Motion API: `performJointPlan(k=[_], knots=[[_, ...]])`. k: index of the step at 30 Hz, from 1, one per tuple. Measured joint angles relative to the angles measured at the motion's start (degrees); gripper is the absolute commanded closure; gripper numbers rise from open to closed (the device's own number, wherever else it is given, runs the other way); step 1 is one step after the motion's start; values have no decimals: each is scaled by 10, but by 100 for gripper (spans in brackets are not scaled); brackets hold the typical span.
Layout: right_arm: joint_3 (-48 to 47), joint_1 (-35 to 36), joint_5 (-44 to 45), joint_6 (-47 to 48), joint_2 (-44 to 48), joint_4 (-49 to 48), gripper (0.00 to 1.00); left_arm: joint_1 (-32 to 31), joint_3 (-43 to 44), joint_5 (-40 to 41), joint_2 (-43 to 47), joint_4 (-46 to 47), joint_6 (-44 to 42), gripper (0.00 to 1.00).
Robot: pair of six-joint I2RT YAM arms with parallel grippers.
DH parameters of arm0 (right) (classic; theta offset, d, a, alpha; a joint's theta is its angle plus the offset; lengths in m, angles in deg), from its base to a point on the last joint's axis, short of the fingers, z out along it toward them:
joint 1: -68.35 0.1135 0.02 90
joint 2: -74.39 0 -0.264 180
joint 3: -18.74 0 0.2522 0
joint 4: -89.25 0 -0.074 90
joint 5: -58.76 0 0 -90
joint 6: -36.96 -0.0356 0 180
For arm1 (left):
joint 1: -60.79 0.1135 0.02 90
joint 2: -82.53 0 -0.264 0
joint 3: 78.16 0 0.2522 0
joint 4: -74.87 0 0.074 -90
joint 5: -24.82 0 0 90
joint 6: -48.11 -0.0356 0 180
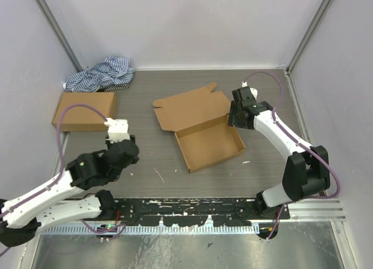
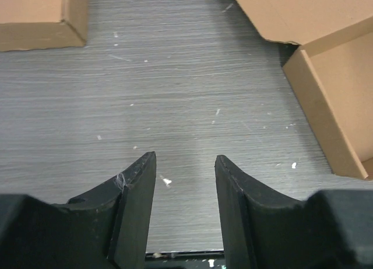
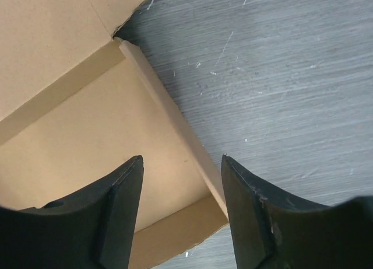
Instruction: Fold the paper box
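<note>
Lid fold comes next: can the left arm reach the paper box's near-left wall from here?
Probably yes: the left hand hangs open over bare table, and nothing lies between it and the paper box to its right.

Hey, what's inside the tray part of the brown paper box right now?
Nothing: the paper box tray shows only its bare cardboard floor in the top view. Whatever lies beneath the tray and the laid-back lid is covered and cannot be seen.

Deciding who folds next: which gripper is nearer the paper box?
Right. The right gripper hangs over the paper box at its right wall; the left gripper is over bare table, left of it.
</note>
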Motion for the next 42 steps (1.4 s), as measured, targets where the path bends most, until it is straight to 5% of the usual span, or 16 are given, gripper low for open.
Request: performJointPlan(k=[6, 13, 19, 33, 40, 42], knots=[[-2, -6, -9, 49, -47, -29, 42, 24, 31, -56, -143, 88, -28, 39], [-11, -7, -43, 70, -122, -50, 44, 259, 100, -299, -276, 197, -55, 40], [-20, -7, -78, 71, -179, -70, 52, 300, 154, -375, -349, 213, -76, 40], [5, 45, -118, 36, -179, -104, 88, 307, 86, -389, -292, 223, -89, 39], [65, 136, -69, -51, -132, -114, 84, 338, 30, -394, -264, 253, -54, 38], [96, 158, -54, -68, -106, -116, 71, 361, 21, -401, -275, 273, -43, 38]])
